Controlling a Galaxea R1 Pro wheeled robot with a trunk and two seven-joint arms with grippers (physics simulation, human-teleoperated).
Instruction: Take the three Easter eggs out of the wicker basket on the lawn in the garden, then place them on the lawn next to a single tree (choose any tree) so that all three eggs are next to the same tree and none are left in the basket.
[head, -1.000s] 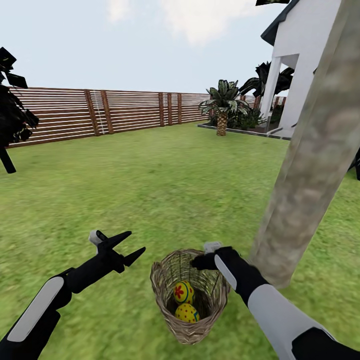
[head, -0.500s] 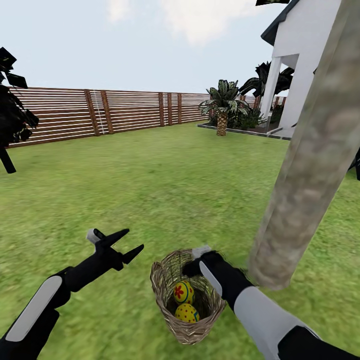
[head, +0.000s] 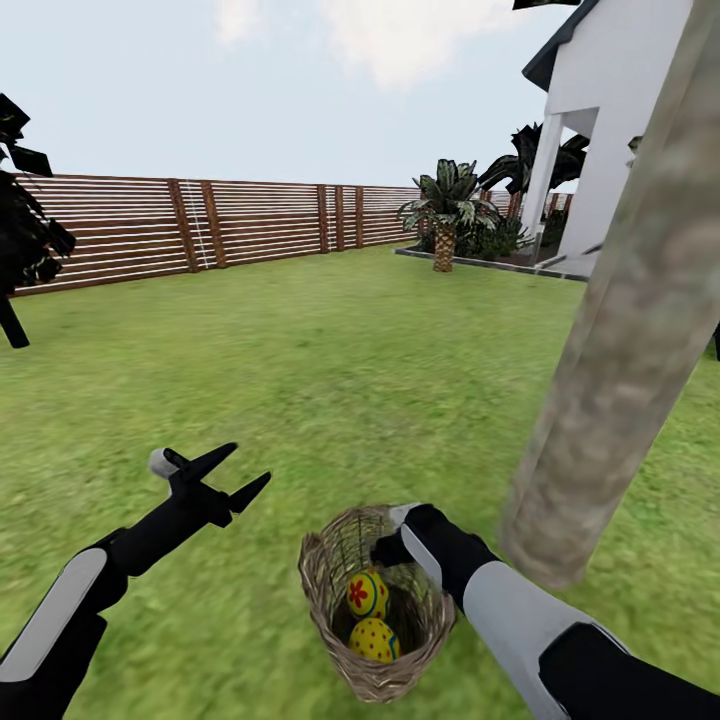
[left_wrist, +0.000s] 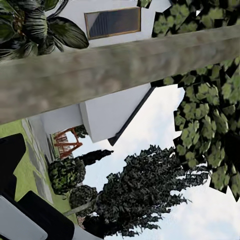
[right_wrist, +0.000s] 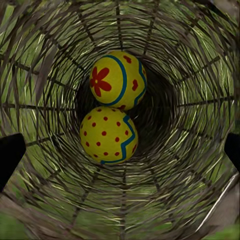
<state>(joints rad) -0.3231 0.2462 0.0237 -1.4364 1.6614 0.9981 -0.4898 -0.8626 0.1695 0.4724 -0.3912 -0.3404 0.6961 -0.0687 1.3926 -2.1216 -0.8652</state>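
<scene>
Two eggs show inside the wicker basket (head: 375, 610), low centre of the head view: a flowered egg (right_wrist: 117, 79) touching a dotted egg (right_wrist: 107, 133) below it. The right gripper (right_wrist: 120, 150) is poised at the basket mouth, its dark fingertips (right_wrist: 10, 152) spread wide at both edges of the wrist frame, holding nothing. The left gripper (head: 215, 478), lower left, is splayed open and idle. The eggs look smooth, rounded and light, likely slippery; I'd pinch one across its middle. The tree (head: 620, 360) stands just right of the basket.
</scene>
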